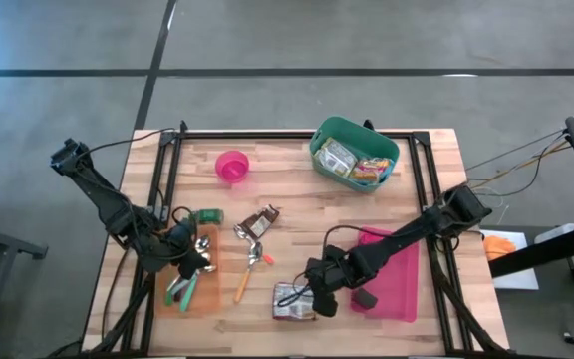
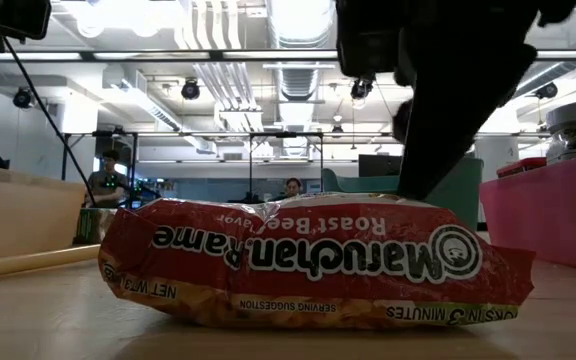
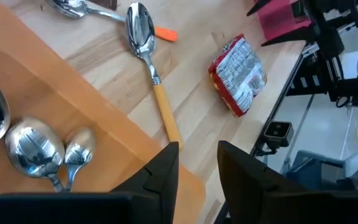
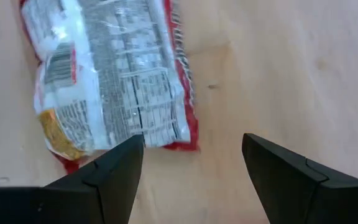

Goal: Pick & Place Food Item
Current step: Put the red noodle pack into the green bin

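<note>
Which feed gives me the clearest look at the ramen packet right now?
The low view: the ramen packet fills it, lying flat with its front label readable. The right wrist view shows its back panel, the left wrist view shows it far off, and the high view shows it small beside the right claw.

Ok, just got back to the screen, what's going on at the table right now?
The right gripper hangs open just above the ramen packet, which lies flat on the table near its front edge; nothing is held yet. The left gripper is over the orange tray of spoons, holding nothing visible. The pink tray sits beside the right arm, and the green basket of food packets is at the back.
</note>
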`<state>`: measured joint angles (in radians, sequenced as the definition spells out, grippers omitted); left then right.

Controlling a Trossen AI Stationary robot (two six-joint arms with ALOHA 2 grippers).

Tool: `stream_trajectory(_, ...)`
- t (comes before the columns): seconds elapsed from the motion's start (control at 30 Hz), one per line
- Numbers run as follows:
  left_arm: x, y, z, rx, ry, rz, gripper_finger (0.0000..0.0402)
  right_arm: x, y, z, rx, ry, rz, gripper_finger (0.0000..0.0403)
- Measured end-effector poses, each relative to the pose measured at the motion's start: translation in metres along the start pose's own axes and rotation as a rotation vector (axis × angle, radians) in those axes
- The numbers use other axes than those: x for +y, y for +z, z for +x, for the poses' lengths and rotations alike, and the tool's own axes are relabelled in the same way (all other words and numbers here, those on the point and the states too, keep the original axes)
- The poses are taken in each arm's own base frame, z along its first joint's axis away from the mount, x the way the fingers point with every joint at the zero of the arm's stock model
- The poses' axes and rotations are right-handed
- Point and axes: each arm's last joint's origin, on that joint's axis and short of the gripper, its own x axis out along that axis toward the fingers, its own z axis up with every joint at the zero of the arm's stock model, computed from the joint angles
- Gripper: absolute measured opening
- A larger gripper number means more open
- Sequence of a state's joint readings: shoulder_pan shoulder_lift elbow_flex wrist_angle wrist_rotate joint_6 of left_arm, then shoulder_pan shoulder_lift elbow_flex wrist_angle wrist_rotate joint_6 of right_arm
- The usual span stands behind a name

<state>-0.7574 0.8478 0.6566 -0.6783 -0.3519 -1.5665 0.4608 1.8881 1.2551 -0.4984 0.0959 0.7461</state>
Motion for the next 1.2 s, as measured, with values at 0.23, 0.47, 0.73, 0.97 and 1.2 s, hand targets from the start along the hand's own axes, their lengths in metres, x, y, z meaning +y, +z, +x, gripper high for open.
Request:
stream_trajectory(0.23,0.0,0.0,0.0,0.01,0.0,0.0,0.0113,0.001,-0.004,0.005,-0.024,0.034,-0.296,0.027)
stream_trajectory(0.47,0.0,-0.001,0.0,0.012,0.001,0.0,0.0113,0.002,-0.003,0.006,-0.031,0.043,-0.442,0.027)
stream_trajectory(0.73,0.002,-0.001,0.001,0.011,0.004,-0.004,0.0113,0.009,-0.002,0.034,0.0,0.015,-0.558,0.027)
stream_trajectory(0.97,0.001,-0.001,0.001,0.012,0.001,-0.012,0.0112,0.016,0.004,0.051,0.011,0.011,-0.592,0.0262)
stream_trajectory(1.2,0.002,-0.001,0.001,0.013,0.003,-0.012,0.0112,0.016,0.003,0.057,0.029,0.026,-0.582,0.0171)
